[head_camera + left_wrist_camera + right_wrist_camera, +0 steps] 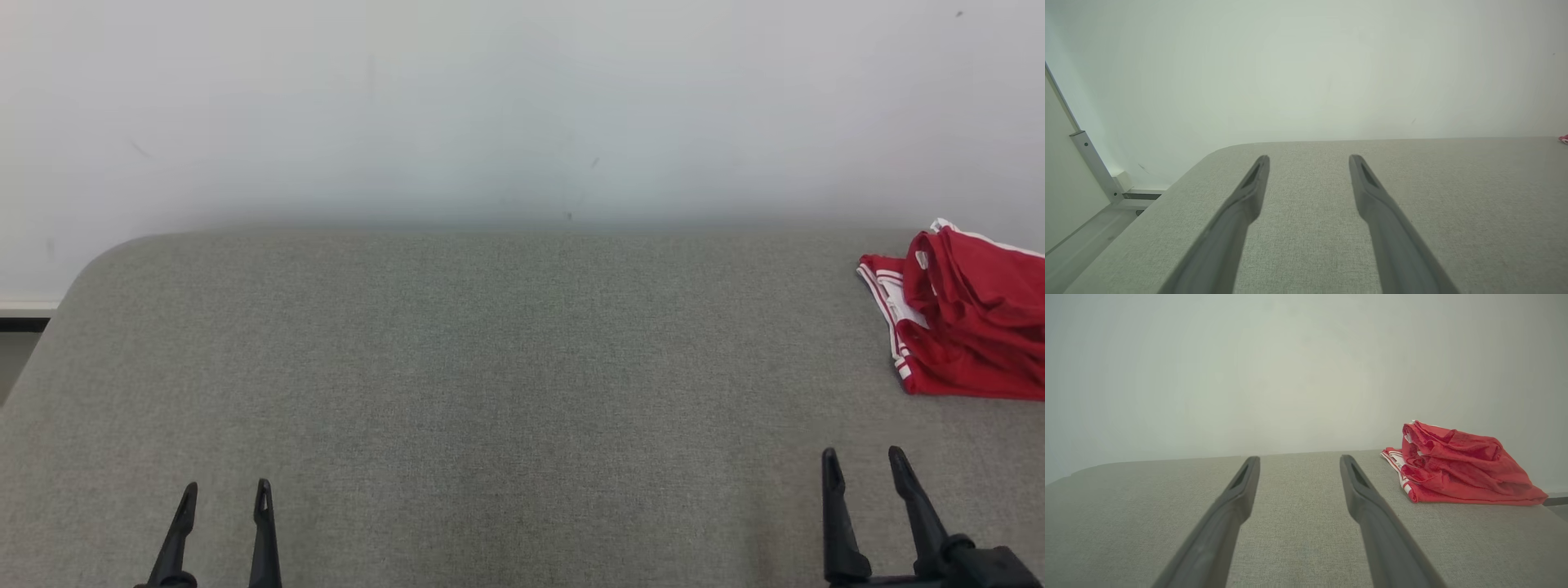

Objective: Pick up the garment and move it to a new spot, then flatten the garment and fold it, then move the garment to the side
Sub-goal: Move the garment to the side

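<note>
The garment is red with white stripes at its edge and lies in a crumpled heap at the far right of the grey table, partly cut off by the head view's right edge. In the right wrist view the garment sits ahead and to the right of my fingers. My right gripper stands open near the table's front right, well short of the garment, with nothing between its fingers. At the front left my left gripper is open and empty too. A sliver of the garment shows at the left wrist view's right edge.
A pale wall rises directly behind the table. The table's far left corner is rounded, with floor and a skirting strip beyond it. A metal frame post stands at the left in the left wrist view.
</note>
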Available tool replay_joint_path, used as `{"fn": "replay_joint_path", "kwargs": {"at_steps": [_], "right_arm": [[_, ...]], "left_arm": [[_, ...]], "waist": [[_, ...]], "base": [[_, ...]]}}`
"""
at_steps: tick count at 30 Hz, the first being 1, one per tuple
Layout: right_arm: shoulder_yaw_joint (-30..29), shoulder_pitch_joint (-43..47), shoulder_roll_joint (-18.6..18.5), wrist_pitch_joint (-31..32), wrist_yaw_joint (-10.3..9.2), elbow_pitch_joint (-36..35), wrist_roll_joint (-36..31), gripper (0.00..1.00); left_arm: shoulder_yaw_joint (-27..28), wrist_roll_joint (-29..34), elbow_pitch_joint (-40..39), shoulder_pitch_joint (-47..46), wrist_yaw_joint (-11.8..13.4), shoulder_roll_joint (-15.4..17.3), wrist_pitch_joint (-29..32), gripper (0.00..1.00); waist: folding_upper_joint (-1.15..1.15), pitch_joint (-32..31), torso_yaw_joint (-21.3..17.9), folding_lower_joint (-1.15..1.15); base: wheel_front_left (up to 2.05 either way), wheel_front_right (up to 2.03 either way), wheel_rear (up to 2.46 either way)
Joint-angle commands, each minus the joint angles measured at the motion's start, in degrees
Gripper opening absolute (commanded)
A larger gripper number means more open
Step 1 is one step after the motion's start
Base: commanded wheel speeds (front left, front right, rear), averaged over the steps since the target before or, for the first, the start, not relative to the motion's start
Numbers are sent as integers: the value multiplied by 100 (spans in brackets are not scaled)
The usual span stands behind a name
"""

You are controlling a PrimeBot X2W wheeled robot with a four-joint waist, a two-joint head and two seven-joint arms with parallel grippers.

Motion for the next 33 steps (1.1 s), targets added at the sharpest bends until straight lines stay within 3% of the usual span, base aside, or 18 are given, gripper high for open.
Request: {"fn": "replay_joint_path", "kwargs": {"at_steps": [1, 33], "right_arm": [[43, 89, 53, -47, -17, 12, -85, 100], [429, 305, 118, -168, -17, 216, -203, 100]], "left_arm": [[6, 52, 56, 97, 33, 1, -14, 100], [-105, -119, 233, 98, 116, 148, 114, 100]], "waist": [[0, -55, 23, 0], [0, -215, 33, 0]], "base": [[0, 0, 0], [0, 0, 0]]}}
